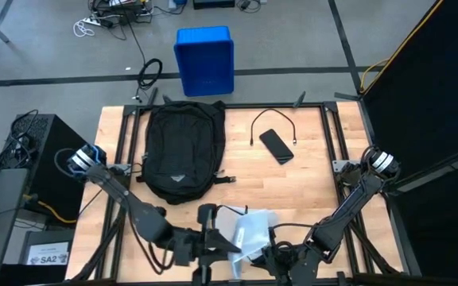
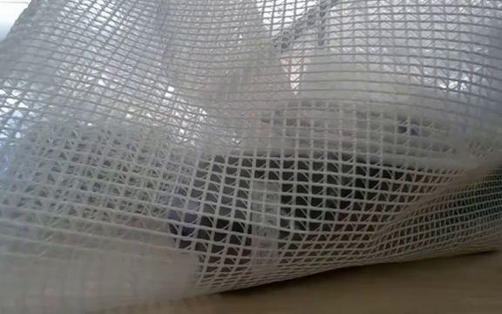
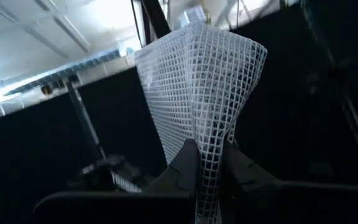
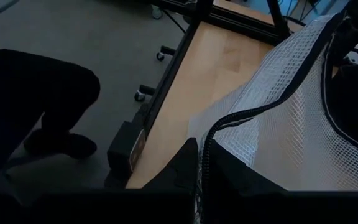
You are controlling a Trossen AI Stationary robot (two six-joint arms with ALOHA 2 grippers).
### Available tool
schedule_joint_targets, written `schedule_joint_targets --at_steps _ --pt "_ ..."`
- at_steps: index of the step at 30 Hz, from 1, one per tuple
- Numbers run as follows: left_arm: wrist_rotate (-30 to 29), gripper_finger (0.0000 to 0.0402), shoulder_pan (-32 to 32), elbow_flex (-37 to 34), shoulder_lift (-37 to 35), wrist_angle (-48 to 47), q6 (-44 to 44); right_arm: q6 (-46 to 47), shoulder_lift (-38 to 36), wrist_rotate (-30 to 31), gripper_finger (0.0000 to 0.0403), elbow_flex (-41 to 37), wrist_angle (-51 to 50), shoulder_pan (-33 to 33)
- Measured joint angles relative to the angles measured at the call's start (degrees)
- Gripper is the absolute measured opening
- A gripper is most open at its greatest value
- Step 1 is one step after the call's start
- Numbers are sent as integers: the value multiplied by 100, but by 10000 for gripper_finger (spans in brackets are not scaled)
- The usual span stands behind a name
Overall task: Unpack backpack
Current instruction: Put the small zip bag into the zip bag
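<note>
From above, the backpack (image 1: 180,151) lies flat on the wooden bench (image 1: 308,191), in the upper left part of the bench top, its rounded end toward the lower edge of the frame. To its right, in the upper middle of the bench, a black phone (image 1: 276,146) lies beside a short black cable (image 1: 270,119). Above the bench, on the grey floor, stands a blue crate (image 1: 205,59). At the bottom centre a white mesh pouch (image 1: 249,231) is held between the two arms: the left claw (image 1: 213,241) grips its left edge and the right claw (image 1: 270,256) its right edge.

The low view is filled almost wholly by the white mesh pouch (image 2: 234,131) hanging close in front; a strip of the bench (image 2: 390,283) shows along the bottom, and dark shapes behind the mesh cannot be made out.

In the left wrist view the left claw (image 3: 209,168) is closed tight on a fold of the mesh pouch (image 3: 197,81), which rises above the fingers.

In the right wrist view the right claw (image 4: 201,168) is closed tight on the black-edged rim of the mesh pouch (image 4: 284,124), over the bench (image 4: 210,68). A person's dark trouser leg and shoe (image 4: 36,106) show at the left, on the floor.
</note>
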Motion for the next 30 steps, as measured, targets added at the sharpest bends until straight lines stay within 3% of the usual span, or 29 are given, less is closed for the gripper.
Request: schedule_joint_targets --at_steps 6,14,19,30 --pt "33 0 65 -374 27 -34 -531 16 0 0 0 -2 4 0" --pt "-759 0 -263 -940 15 16 -1330 18 0 24 0 0 9 2" --pt "-914 0 -400 -1091 16 100 -1444 -9 0 225 0 -1 14 2" --pt "-448 0 -378 -1091 14 -816 -2654 -51 0 292 0 -1 17 2"
